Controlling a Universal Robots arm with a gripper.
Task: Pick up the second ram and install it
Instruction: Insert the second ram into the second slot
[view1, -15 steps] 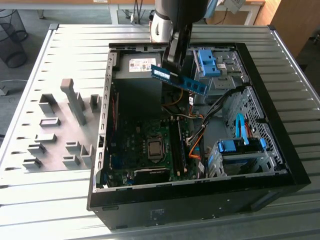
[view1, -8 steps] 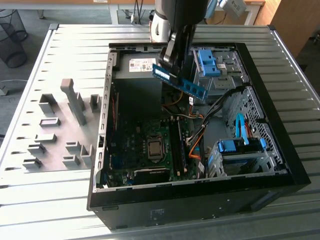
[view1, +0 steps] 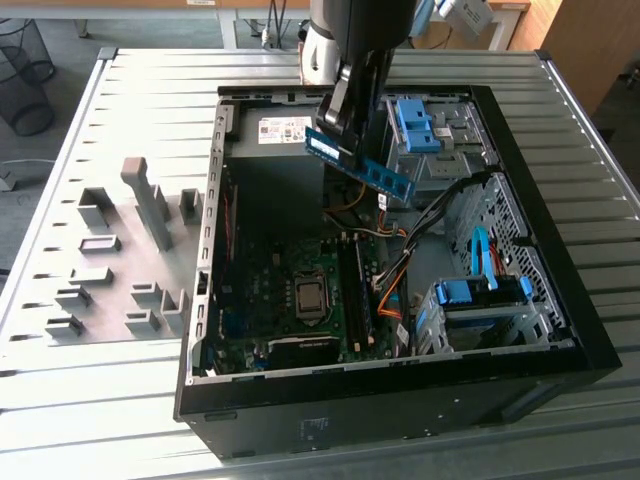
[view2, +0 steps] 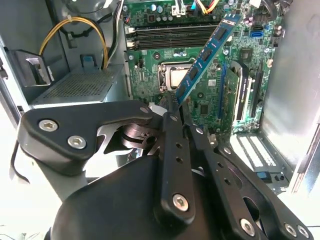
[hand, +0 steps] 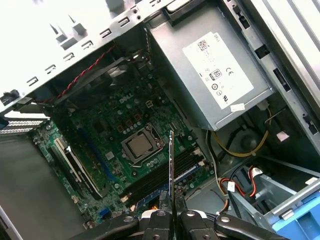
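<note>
Black gripper (view2: 176, 107) linkages fill the foreground in the second wrist view, jaws clamped near the middle of the second ram (view2: 207, 55). Its long axis lies across the fingertips, held in the air above the open computer case (view1: 560, 330), over the motherboard (hand: 107, 135) and its dark memory slots (hand: 162, 176)

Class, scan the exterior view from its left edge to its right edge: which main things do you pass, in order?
Wire waste basket → grey fixture blocks → CPU socket → RAM stick held by the gripper → blue drive-bay clip.
</note>
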